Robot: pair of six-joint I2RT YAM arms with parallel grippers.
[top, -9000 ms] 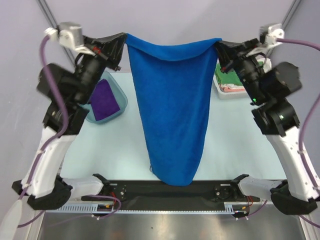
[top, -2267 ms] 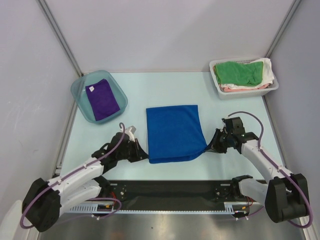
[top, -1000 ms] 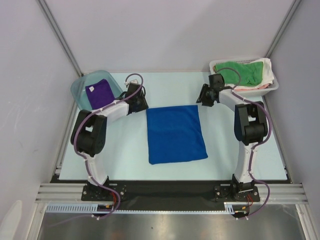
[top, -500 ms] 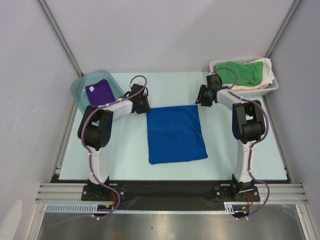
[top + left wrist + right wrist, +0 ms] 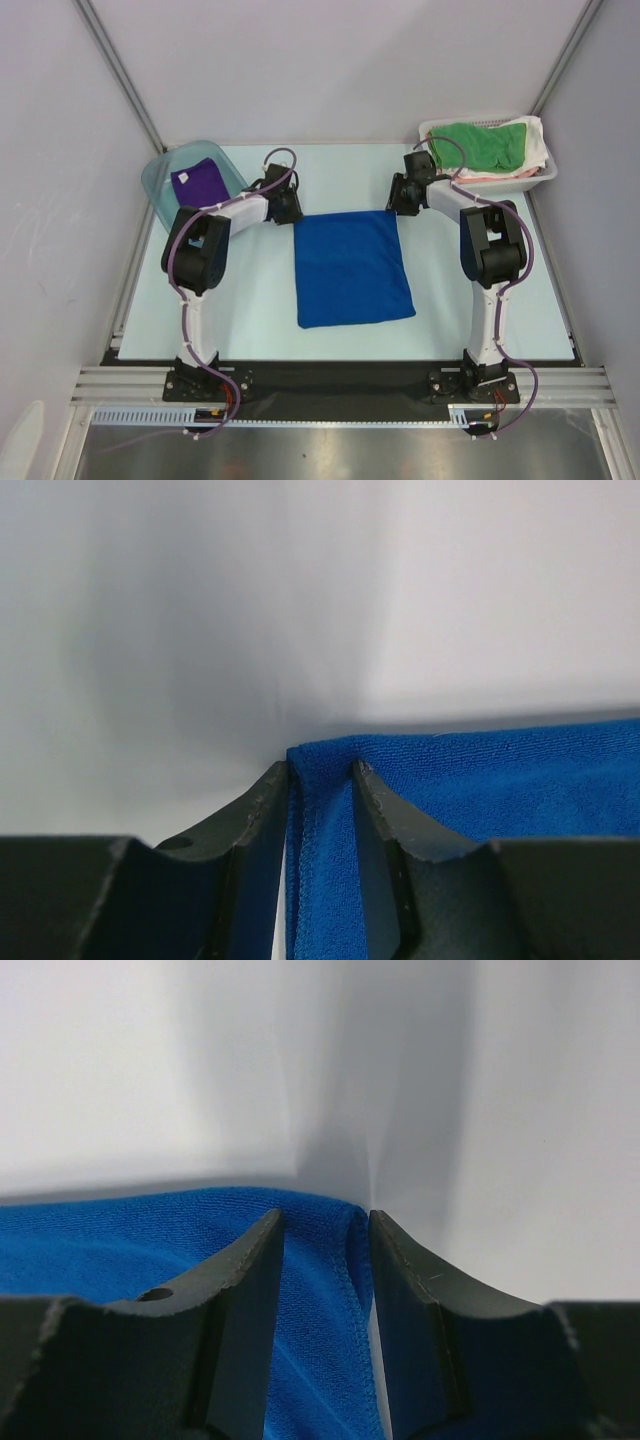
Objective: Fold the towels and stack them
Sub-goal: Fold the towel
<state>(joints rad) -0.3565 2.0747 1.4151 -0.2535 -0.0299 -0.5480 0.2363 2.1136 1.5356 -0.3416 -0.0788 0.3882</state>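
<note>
Arms reaching blue towel (image 5: 352,268) far edge, having left near edge. Right tool (image 5: 322,1222) standing apart, straddling corner. Left tool (image 5: 320,770) straddling corner, clamping indeterminable. Next fold likely starting.

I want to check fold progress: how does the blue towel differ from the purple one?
The blue towel lies flat on the table, mid-workspace; the purple towel sits inside the translucent tub at far left. The blue towel shows a larger face than the purple towel. Both are neat rectangles.
</note>
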